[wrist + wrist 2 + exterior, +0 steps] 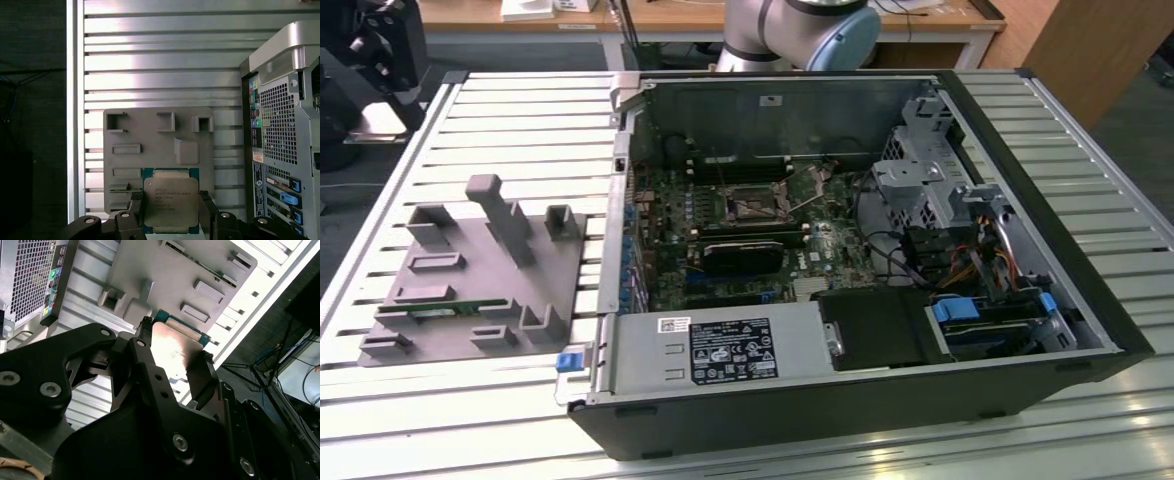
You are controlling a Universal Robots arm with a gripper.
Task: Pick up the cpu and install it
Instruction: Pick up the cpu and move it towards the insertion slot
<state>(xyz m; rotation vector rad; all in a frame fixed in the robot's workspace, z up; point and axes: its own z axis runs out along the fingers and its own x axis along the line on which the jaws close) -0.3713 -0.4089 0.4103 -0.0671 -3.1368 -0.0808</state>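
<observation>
In the first wrist view the cpu [170, 202], a square chip with a silver-grey metal top and a green rim, sits between my gripper [170, 212] fingers [136, 210], held by two opposite edges. In the second wrist view the gripper [175, 357] is shut on the same cpu [175, 345], its top reflecting light. I hold it well above the grey tray [150, 130], over the tray's near edge. The dark metal-framed socket [758, 205] lies on the motherboard inside the open computer case [854, 250] in the exterior view.
The grey tray [467, 270] with upright pegs lies on the slatted table [520, 110] at the exterior view's left, a thin green memory stick [447, 308] on it. The case's rear panel [280, 130] stands beside the tray. The arm's base [801, 30] rises behind the case.
</observation>
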